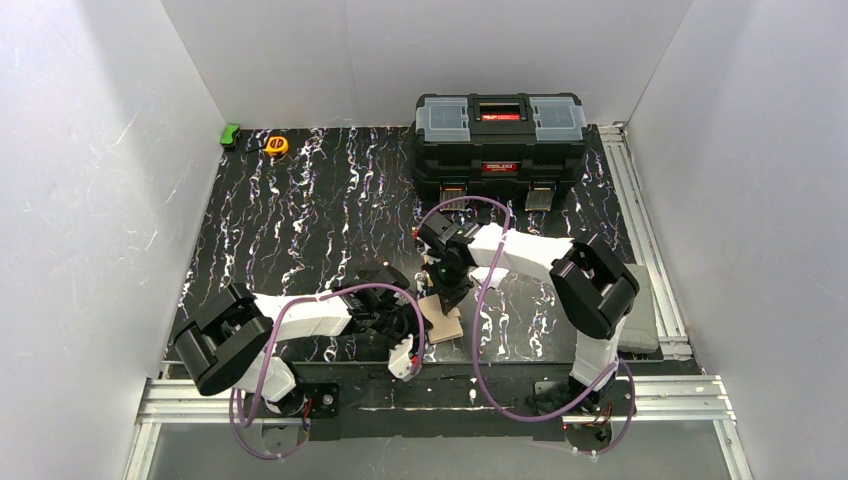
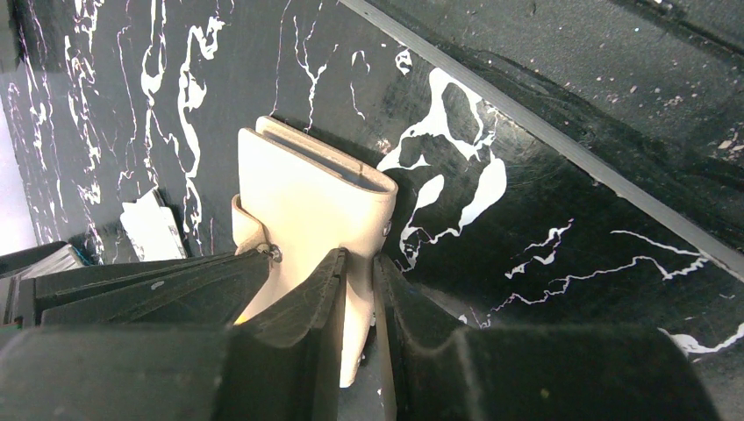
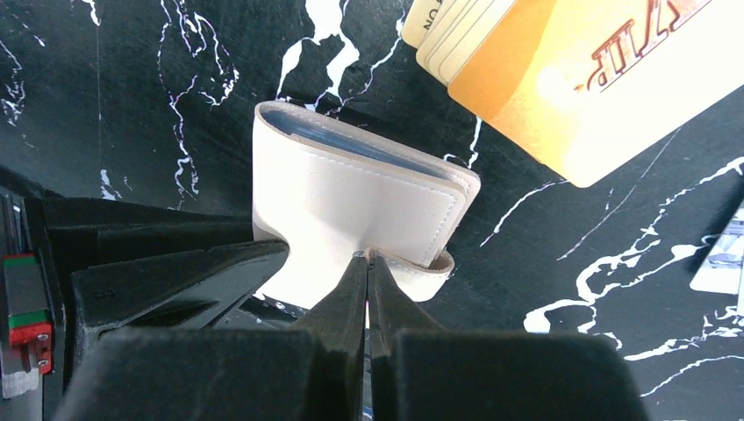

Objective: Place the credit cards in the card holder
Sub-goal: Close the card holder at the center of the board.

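Note:
The cream card holder [image 1: 443, 322] stands on edge on the black marbled table, between both grippers. In the left wrist view the card holder [image 2: 307, 193] has one flap pinched in my left gripper [image 2: 358, 263], which is shut on it. My right gripper [image 3: 367, 256] is shut tight on the snap tab of the card holder [image 3: 351, 193], whose pale blue inside shows along the top. An orange credit card [image 3: 597, 79] with gold lettering lies flat just beyond the holder, on top of some pale cards [image 3: 439, 35]. Seen from above, my left gripper [image 1: 408, 340] and right gripper [image 1: 447, 297] meet at the holder.
A big black toolbox [image 1: 500, 140] stands at the back of the table. A small orange tape measure [image 1: 276, 145] and a green object [image 1: 230, 134] sit at the back left corner. A whitish card [image 2: 153, 230] lies behind and to the right of the holder. White walls enclose the table.

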